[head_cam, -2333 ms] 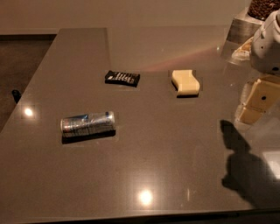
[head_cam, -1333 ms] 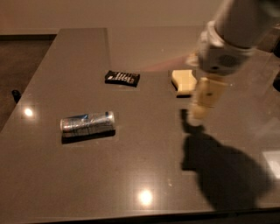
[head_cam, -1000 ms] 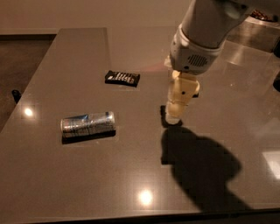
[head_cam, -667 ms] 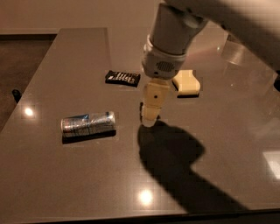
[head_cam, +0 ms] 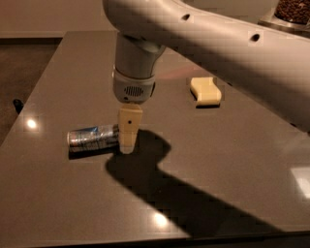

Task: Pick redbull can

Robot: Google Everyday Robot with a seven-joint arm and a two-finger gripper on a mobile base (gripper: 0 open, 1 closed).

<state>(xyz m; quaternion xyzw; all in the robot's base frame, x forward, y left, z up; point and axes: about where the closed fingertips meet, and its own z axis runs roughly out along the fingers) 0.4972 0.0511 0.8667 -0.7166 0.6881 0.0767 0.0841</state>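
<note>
The redbull can [head_cam: 92, 137] lies on its side on the grey table [head_cam: 227, 164], left of centre; it is silver with blue panels. My gripper [head_cam: 128, 141] hangs straight down from the large white arm, its cream tip low over the table at the can's right end. It touches or nearly touches the can; I cannot tell which. Its shadow falls to the right and toward the front edge.
A cream-coloured block [head_cam: 205, 90] lies at the back right. The arm hides the spot where the flat black packet lay. The table's left edge borders dark floor [head_cam: 19, 72]. A container of dark pieces [head_cam: 293, 9] stands at the top right corner.
The arm has swept from the table's right side leftward and toward the front, and the gripper has come down beside the can's right end. The can has not moved.
</note>
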